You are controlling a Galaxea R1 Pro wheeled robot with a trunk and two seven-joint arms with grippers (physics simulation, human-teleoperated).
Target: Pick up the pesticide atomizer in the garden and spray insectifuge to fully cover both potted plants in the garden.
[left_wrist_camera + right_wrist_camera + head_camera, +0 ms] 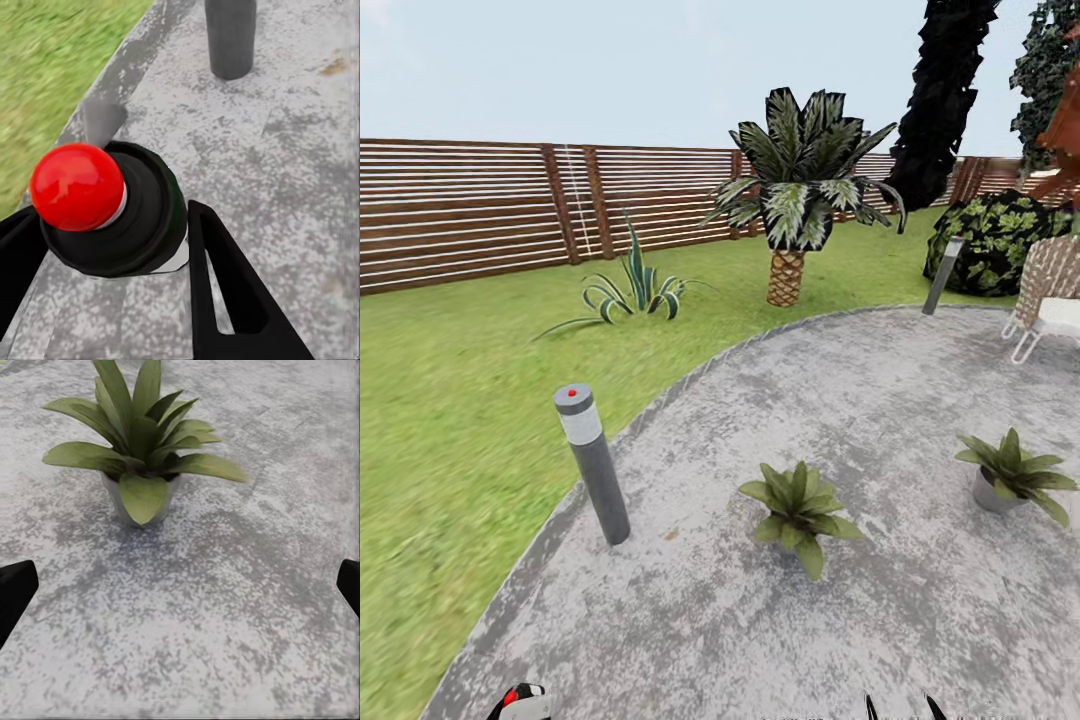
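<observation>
In the left wrist view my left gripper (112, 251) is shut on the pesticide atomizer (142, 217), a dark bottle whose round red tip points at the camera, held above the stone patio. The head view shows the atomizer's (520, 700) red tip and white head at the bottom left edge. Two potted plants stand on the patio, one in the middle (800, 512) and one to the right (1015, 477). My right gripper (902, 712) is open at the bottom edge. In the right wrist view a potted plant (142, 457) stands ahead of the right gripper's (180, 592) wide-apart fingertips.
A grey bollard lamp (592, 465) stands at the patio's left rim, close ahead of the atomizer. A second bollard (943, 275), a palm (800, 190), an agave (635, 285), a bush (1000, 240) and a chair (1050, 290) lie farther off. A slatted fence (460, 210) closes the lawn.
</observation>
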